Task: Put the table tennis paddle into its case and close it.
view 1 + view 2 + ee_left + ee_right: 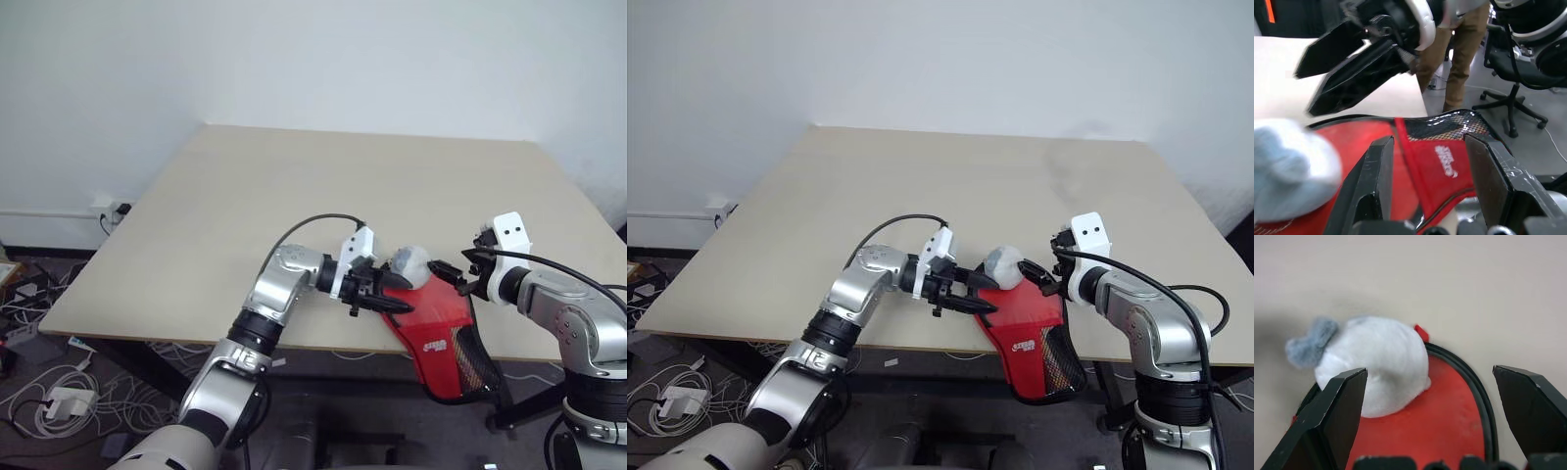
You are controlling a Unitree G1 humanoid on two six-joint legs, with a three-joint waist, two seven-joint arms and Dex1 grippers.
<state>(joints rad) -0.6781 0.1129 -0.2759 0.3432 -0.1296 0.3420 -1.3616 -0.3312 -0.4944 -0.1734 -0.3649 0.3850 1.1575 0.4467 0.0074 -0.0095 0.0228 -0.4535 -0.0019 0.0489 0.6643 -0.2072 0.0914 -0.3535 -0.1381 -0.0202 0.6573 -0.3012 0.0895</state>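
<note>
The red case [431, 328] lies tilted over the table's front edge, and its black mesh pocket [472, 367] hangs below the edge. My left gripper [384, 296] is part open at the case's wide end, with the black-trimmed rim between its fingers [1374, 181]. A pale grey ball [409, 264] rests on that wide end. My right gripper [453, 274] hovers open just right of the ball, above the case's rim. Its fingers [1337, 411] stand wide apart with nothing between them. The table tennis paddle is hidden.
The beige table [294, 196] stretches back to a white wall. Cables and plugs [49, 392] lie on the floor at the left. In the left wrist view a person's trouser legs [1464, 49] and an office chair [1513, 78] stand beyond the table.
</note>
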